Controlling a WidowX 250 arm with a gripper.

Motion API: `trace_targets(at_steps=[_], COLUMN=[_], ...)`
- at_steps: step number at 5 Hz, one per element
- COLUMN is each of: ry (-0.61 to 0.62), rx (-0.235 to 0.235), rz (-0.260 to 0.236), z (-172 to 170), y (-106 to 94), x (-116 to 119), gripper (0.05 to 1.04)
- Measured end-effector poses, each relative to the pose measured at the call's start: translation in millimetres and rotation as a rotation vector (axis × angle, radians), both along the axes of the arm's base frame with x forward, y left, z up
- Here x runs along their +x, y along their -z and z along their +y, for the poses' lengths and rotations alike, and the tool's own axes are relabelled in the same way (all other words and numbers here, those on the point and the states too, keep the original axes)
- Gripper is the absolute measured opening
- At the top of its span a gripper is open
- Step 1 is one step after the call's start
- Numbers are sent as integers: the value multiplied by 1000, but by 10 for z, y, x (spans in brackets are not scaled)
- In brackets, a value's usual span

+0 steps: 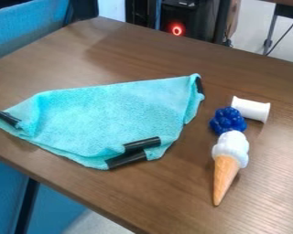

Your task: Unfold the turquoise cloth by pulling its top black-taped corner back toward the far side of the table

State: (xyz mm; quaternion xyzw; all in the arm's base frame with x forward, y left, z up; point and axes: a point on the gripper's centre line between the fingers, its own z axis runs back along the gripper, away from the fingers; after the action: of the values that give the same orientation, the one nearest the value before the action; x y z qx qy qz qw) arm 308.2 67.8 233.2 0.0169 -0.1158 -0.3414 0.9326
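Turquoise cloth with black-wrapped corners (112,119) lies near the brown wooden table's (143,196) edge; I can't tell my claw's state.

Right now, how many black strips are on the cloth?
4 on the cloth: one strip at its left corner, one upper right, two together lower right; folds may hide more.

A turquoise cloth (112,119) is lying folded into a rough triangle on the left and middle of the brown worktop (137,194), with black pieces (133,151) wrapping its corners. To its right, a toy ice cream cone (227,164) is lying with its orange tip pointing near. A dark blue lumpy object (228,120) is sitting just beyond its white top, and a white cylinder (252,109) is resting farther right. Blue panels (26,25) are standing at the far left.
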Motion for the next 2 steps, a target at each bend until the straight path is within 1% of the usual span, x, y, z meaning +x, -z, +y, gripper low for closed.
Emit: trace_targets(at_steps=[1,2], ry=[-7,9], rx=[-5,73], rz=[35,76], z=[10,-160], y=[113,294], x=[19,17], gripper=[1001,1001])
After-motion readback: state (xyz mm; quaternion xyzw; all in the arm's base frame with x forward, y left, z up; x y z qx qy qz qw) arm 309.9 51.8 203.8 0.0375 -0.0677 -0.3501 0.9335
